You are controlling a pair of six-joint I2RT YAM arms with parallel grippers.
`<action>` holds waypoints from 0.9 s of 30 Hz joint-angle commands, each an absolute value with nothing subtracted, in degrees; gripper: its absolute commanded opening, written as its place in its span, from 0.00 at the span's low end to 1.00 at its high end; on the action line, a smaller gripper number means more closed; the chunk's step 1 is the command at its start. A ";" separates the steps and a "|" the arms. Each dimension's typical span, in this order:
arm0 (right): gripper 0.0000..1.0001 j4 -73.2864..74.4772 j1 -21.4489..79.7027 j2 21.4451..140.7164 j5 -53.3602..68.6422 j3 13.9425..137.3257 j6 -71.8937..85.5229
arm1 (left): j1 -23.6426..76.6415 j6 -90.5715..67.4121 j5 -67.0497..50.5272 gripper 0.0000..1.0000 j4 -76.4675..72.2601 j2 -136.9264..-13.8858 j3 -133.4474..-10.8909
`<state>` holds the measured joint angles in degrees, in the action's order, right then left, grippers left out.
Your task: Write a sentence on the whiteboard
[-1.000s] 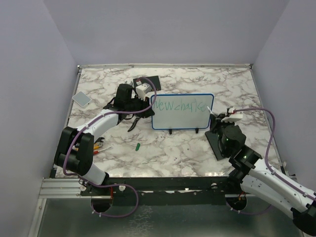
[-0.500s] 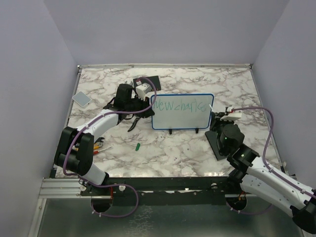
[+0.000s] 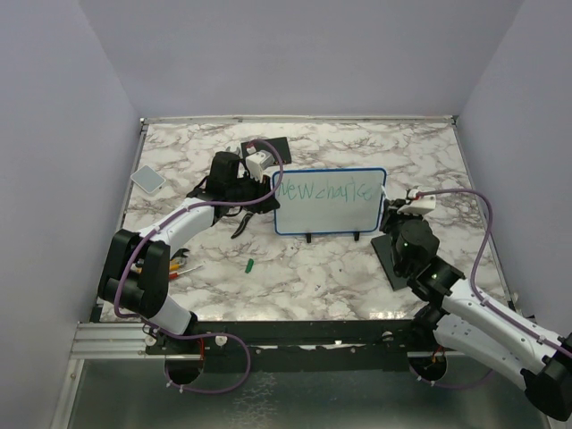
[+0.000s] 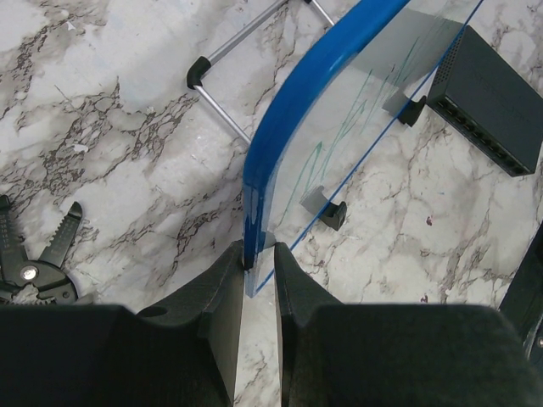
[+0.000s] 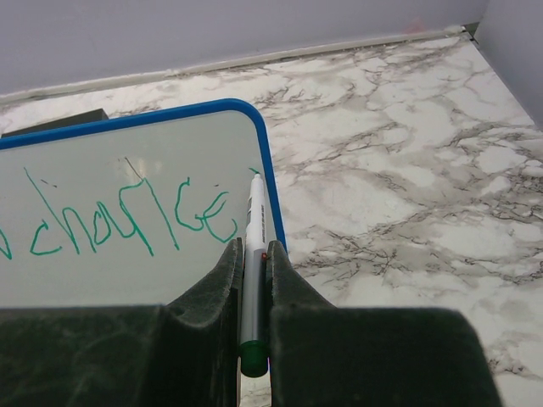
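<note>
At the upright whiteboard's (image 3: 331, 210) left edge the left gripper (image 4: 259, 254) clamps its rim, while the right gripper (image 5: 253, 248) pinches a marker (image 5: 255, 208), tip at the right rim beside the green sentence (image 5: 102, 227).

Even, soft light; sharp pictures, faint shadows.

whiteboard (image 3: 331, 202): upright on table (image 3: 429, 152).
box (image 3: 273, 147): behind whiteboard's left end.
network switch: before whiteboard's right end.
pliers (image 3: 239, 223): left of whiteboard's left end.
marker (image 5: 254, 212): at whiteboard's right edge.
</note>
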<state>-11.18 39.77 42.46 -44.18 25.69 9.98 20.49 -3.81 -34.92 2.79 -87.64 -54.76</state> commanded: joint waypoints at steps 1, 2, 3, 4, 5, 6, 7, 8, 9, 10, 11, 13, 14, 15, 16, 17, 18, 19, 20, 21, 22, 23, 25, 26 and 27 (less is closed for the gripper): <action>0.01 -13.00 39.11 43.44 -43.03 27.38 9.08 | 20.84 -3.50 -34.80 0.21 2.37 -86.06 -55.72; 0.01 -13.01 39.07 43.50 -42.55 27.42 8.91 | 20.83 -3.51 -34.80 0.21 2.37 -86.05 -55.72; 0.01 -13.06 39.03 43.58 -41.94 27.38 8.76 | 20.85 -3.52 -34.80 0.21 2.37 -86.05 -55.72; 0.01 -13.10 38.98 43.59 -41.40 27.34 8.68 | 20.85 -3.52 -34.80 0.21 2.37 -86.07 -55.73; 0.01 -13.13 39.04 43.64 -40.79 27.33 8.59 | 20.84 -3.52 -34.73 0.21 2.37 -86.05 -55.72; 0.01 -13.06 39.06 43.67 -40.37 27.29 8.53 | 20.85 -3.50 -34.66 0.21 2.37 -86.18 -55.72; 0.01 -12.79 39.05 43.82 -39.93 27.41 8.57 | 20.83 -3.48 -34.71 0.21 2.37 -86.17 -55.74; 0.01 -12.48 39.10 44.00 -39.65 27.54 8.76 | 20.86 -3.45 -34.65 0.21 2.37 -86.14 -55.73; 0.01 -11.91 39.08 44.22 -39.38 27.59 9.02 | 20.83 -3.45 -34.71 0.21 2.37 -86.17 -55.72; 0.01 -11.45 39.06 44.47 -39.13 27.65 9.42 | 20.89 -3.42 -34.72 0.21 2.37 -86.14 -55.72; 0.01 -10.88 39.05 44.66 -38.80 27.68 9.74 | 20.89 -3.43 -34.63 0.21 2.37 -86.13 -55.78; 0.01 -9.89 39.05 44.90 -38.26 27.59 10.64 | 20.85 -3.40 -34.62 0.21 2.37 -86.14 -55.80; 0.01 -9.32 39.08 44.91 -38.27 27.54 11.16 | 20.91 -3.37 -34.58 0.21 2.37 -86.13 -55.75; 0.01 -8.63 39.04 44.91 -38.38 27.51 11.73 | 20.87 -3.41 -34.59 0.21 2.37 -86.09 -55.78; 0.01 -8.02 39.10 44.79 -38.67 27.51 12.47 | 20.84 -3.38 -34.57 0.21 2.37 -86.07 -55.81; 0.01 -7.37 39.03 44.68 -39.28 27.42 13.03 | 20.90 -3.42 -34.62 0.21 2.37 -86.07 -55.79; 0.01 -6.79 39.04 44.58 -39.92 27.42 13.79 | 20.86 -3.39 -34.63 0.21 2.37 -86.07 -55.77; 0.01 -6.09 39.02 44.36 -40.30 27.42 14.29 | 20.87 -3.42 -34.62 0.21 2.37 -86.06 -55.81; 0.01 -5.58 39.09 44.20 -41.25 27.38 14.76 | 20.91 -3.38 -34.63 0.21 2.37 -86.07 -55.81; 0.01 -5.11 39.08 44.12 -42.14 27.30 15.26 | 20.90 -3.38 -34.63 0.21 2.37 -86.09 -55.81; 0.01 -4.53 39.00 44.00 -43.00 27.35 15.75 | 20.88 -3.42 -34.62 0.21 2.37 -86.04 -55.81; 0.01 -4.08 39.04 44.00 -43.67 27.35 15.90 | 20.89 -3.43 -34.63 0.21 2.37 -86.03 -55.74; 0.01 -3.71 39.07 43.87 -44.57 27.42 16.16 | 20.89 -3.36 -34.62 0.21 2.37 -85.98 -55.72; 0.01 -3.58 39.07 43.83 -44.98 27.42 16.30 | 20.88 -3.38 -34.58 0.21 2.37 -85.97 -55.72; 0.01 -3.21 39.04 43.86 -45.40 27.49 16.56 | 20.84 -3.42 -34.62 0.21 2.37 -85.96 -55.72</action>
<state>-6.68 39.31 44.05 -41.47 26.13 14.57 20.60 -3.79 -34.87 2.81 -87.64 -54.76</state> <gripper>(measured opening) 0.092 0.211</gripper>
